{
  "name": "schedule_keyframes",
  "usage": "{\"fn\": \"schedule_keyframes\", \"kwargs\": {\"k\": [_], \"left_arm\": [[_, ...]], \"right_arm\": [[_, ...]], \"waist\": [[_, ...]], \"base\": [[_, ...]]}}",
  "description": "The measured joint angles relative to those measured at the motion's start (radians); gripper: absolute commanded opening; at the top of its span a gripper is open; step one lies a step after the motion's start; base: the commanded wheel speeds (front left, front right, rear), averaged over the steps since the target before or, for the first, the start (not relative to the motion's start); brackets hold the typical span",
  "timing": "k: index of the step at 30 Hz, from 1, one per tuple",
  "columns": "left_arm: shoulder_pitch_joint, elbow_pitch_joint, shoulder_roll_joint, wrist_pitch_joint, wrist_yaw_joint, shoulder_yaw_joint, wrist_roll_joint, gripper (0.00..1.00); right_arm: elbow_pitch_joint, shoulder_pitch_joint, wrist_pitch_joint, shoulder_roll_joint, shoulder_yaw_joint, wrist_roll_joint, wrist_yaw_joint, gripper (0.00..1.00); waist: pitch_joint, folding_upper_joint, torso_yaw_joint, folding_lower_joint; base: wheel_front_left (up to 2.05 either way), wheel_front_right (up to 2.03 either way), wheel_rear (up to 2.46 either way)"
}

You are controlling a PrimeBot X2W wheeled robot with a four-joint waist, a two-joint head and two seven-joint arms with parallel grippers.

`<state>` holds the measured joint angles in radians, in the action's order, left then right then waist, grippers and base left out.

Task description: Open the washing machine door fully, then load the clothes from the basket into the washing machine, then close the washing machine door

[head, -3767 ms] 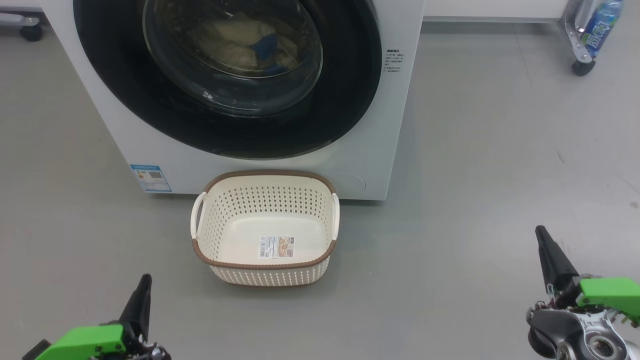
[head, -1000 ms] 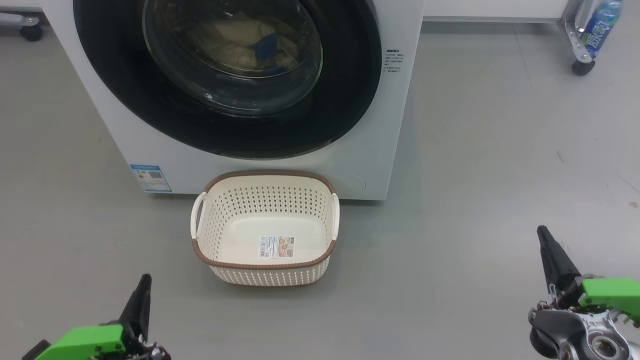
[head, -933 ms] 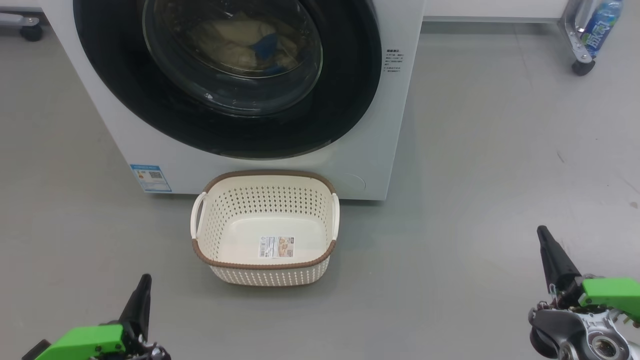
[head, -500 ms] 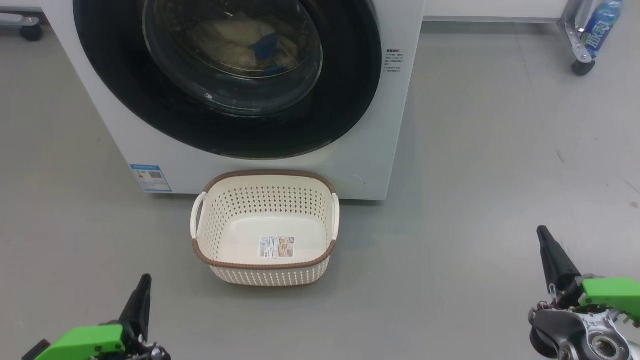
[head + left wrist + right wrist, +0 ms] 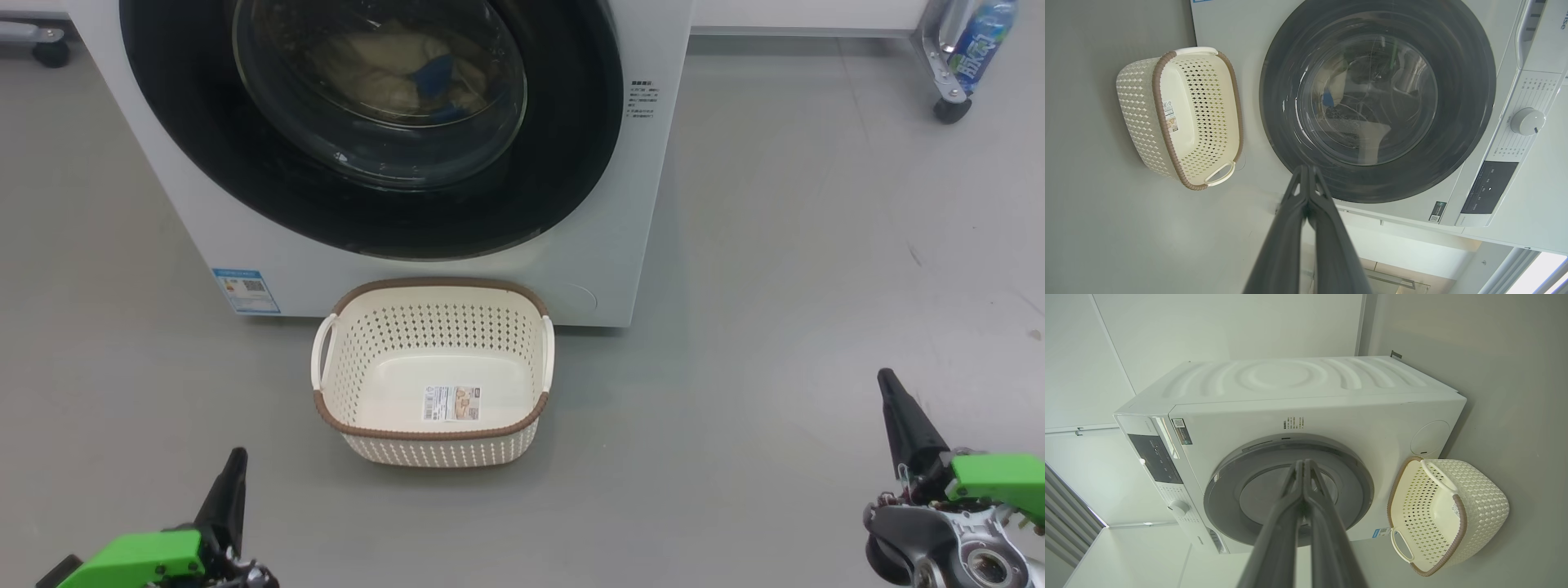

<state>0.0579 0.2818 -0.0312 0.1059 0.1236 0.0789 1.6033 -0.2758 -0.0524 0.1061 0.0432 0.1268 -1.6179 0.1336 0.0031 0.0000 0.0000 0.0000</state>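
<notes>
Recorded are one washing machine (image 5: 629, 245), one washing machine door (image 5: 204, 163), one basket (image 5: 433, 433) fitted with two handles (image 5: 321, 347) and one label (image 5: 451, 403), one blue-and-white sticker (image 5: 246, 290), one bottle (image 5: 982, 45), one left gripper (image 5: 237, 455), one right gripper (image 5: 886, 381), and clothes (image 5: 384, 69) whose number cannot be told.

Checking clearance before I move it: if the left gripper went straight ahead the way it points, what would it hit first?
Most likely the washing machine door, near its black rim, where the shut left gripper aims in its wrist view. The basket lies off that line. Distance is unclear.
</notes>
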Motion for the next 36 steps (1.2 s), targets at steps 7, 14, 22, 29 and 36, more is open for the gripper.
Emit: {"fn": "schedule_keyframes", "kwargs": {"k": [7, 14, 22, 29, 36], "left_arm": [[0.000, 0.000, 0.000, 0.000, 0.000, 0.000, 0.000, 0.00], [0.000, 0.000, 0.000, 0.000, 0.000, 0.000, 0.000, 0.00], [0.000, 0.000, 0.000, 0.000, 0.000, 0.000, 0.000, 0.00], [0.000, 0.000, 0.000, 0.000, 0.000, 0.000, 0.000, 0.00], [0.000, 0.000, 0.000, 0.000, 0.000, 0.000, 0.000, 0.00]], "right_arm": [[0.000, 0.000, 0.000, 0.000, 0.000, 0.000, 0.000, 0.00], [0.000, 0.000, 0.000, 0.000, 0.001, 0.000, 0.000, 0.00], [0.000, 0.000, 0.000, 0.000, 0.001, 0.000, 0.000, 0.00], [0.000, 0.000, 0.000, 0.000, 0.001, 0.000, 0.000, 0.00], [0.000, 0.000, 0.000, 0.000, 0.001, 0.000, 0.000, 0.00]], "waist": [[0.000, 0.0000, 0.000, 0.0000], [0.000, 0.0000, 0.000, 0.0000], [0.000, 0.0000, 0.000, 0.0000], [0.000, 0.0000, 0.000, 0.0000], [0.000, 0.0000, 0.000, 0.0000]], "base": [[0.00, 0.00, 0.00], [0.00, 0.00, 0.00], [0.00, 0.00, 0.00], [0.00, 0.00, 0.00], [0.00, 0.00, 0.00]]}}
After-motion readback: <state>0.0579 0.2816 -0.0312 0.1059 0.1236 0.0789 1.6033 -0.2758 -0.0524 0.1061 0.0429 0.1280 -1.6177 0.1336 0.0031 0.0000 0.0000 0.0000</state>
